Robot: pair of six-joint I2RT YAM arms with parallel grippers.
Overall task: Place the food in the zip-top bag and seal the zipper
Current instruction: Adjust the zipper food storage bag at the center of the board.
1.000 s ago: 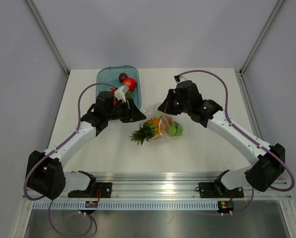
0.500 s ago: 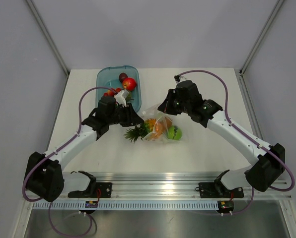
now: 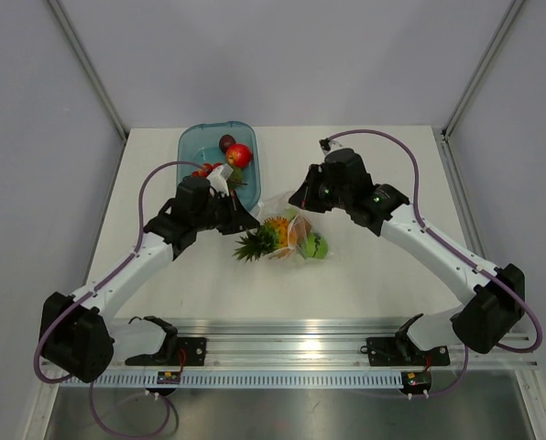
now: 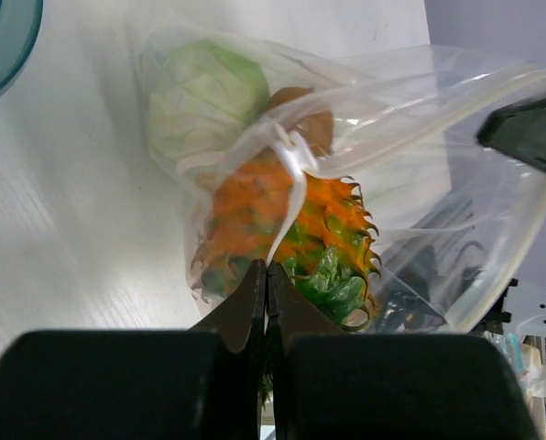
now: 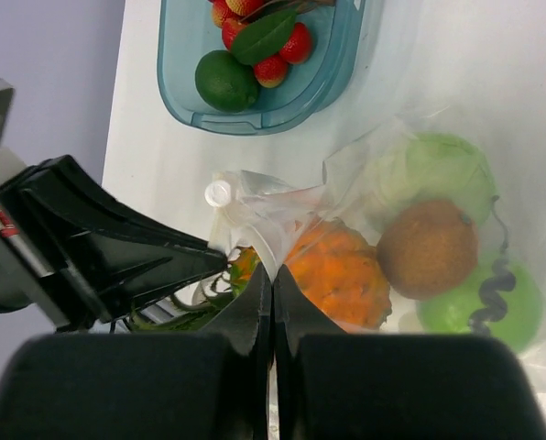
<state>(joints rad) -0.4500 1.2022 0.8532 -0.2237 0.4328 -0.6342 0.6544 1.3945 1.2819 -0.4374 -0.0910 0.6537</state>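
Left tool [image 4: 267, 280] and right tool [image 5: 273, 284] both clamped on the zip-top bag [image 5: 351, 158]
food [image 5: 339, 273] sits inside it, middle of the overhead view

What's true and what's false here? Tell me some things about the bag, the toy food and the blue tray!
1. The kiwi is inside the zip-top bag. True.
2. The blue tray is empty. False: a lime and strawberries lie in it.
3. The left gripper and the right gripper are both shut on the zip-top bag. True.
4. The pineapple lies in the blue tray. False: it is at the zip-top bag's mouth.
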